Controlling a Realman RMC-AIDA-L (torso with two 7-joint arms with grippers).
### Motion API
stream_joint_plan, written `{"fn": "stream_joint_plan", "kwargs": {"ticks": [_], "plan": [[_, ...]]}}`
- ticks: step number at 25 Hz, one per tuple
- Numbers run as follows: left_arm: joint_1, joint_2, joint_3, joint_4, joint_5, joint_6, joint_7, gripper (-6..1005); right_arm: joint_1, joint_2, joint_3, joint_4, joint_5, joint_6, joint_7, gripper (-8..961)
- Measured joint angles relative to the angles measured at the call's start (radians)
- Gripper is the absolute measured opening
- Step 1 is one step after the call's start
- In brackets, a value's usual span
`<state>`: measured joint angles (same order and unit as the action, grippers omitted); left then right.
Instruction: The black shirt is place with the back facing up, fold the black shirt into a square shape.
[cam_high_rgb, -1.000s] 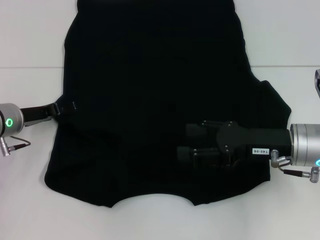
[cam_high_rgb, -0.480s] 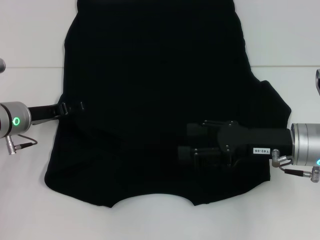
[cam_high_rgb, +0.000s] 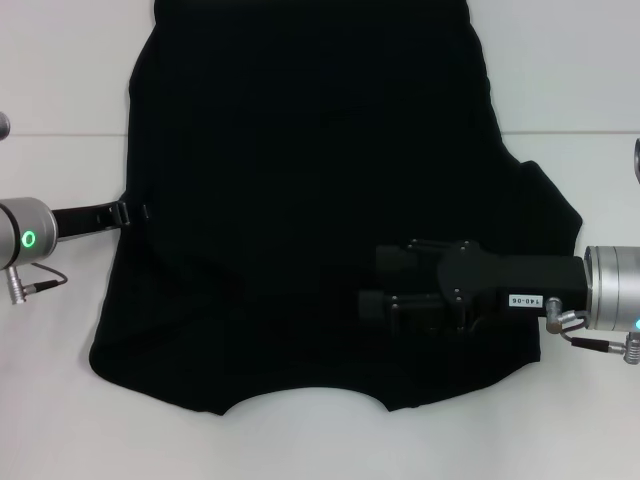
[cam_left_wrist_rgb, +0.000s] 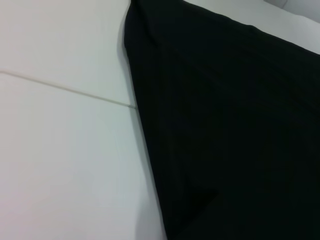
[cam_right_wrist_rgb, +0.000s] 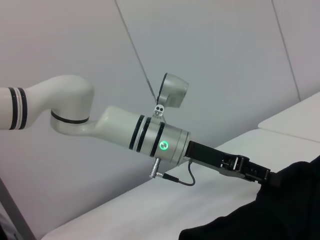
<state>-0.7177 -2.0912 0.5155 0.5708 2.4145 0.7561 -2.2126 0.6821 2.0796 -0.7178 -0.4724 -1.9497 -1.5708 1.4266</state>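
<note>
The black shirt lies spread flat on the white table, neckline curve toward the near edge, with no lettering showing. My left gripper reaches in from the left and meets the shirt's left edge at mid-height. In the right wrist view, the left gripper ends where the shirt begins. My right gripper lies over the shirt's lower right part, pointing left, open with nothing between its fingers. The left wrist view shows only the shirt's edge on the table.
The white table has bare room left, right and in front of the shirt. A thin seam crosses the tabletop. The shirt's right sleeve bulges out above my right arm.
The left gripper pushed slightly right onto the shirt's edge, then drew back left. The right gripper shifted very slightly right. The shirt's outline looks unchanged.
</note>
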Motion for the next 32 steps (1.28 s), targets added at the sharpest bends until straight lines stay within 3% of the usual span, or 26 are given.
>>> {"fn": "stream_joint_plan", "kwargs": {"ticks": [5, 15, 20, 25, 32], "plan": [[-0.005, 0.002, 0.0, 0.001, 0.0, -0.001, 0.002, 381, 0.001, 0.0, 0.001, 0.0, 0.0, 0.0, 0.0, 879], [-0.023, 0.006, 0.009, 0.003, 0.001, 0.007, 0.002, 181, 0.001, 0.001, 0.005, 0.0, 0.0, 0.0, 0.0, 879], [-0.057, 0.007, 0.012, 0.002, 0.0, 0.024, -0.001, 21, 0.001, 0.001, 0.006, 0.0, 0.0, 0.0, 0.0, 880], [-0.094, 0.002, 0.015, -0.004, 0.0, 0.04, -0.007, 22, 0.0, 0.001, 0.006, 0.0, 0.0, 0.0, -0.002, 880], [-0.127, -0.03, 0.026, -0.006, -0.004, 0.03, -0.006, 23, -0.004, 0.0, 0.007, 0.0, 0.0, 0.0, -0.009, 880]]}}
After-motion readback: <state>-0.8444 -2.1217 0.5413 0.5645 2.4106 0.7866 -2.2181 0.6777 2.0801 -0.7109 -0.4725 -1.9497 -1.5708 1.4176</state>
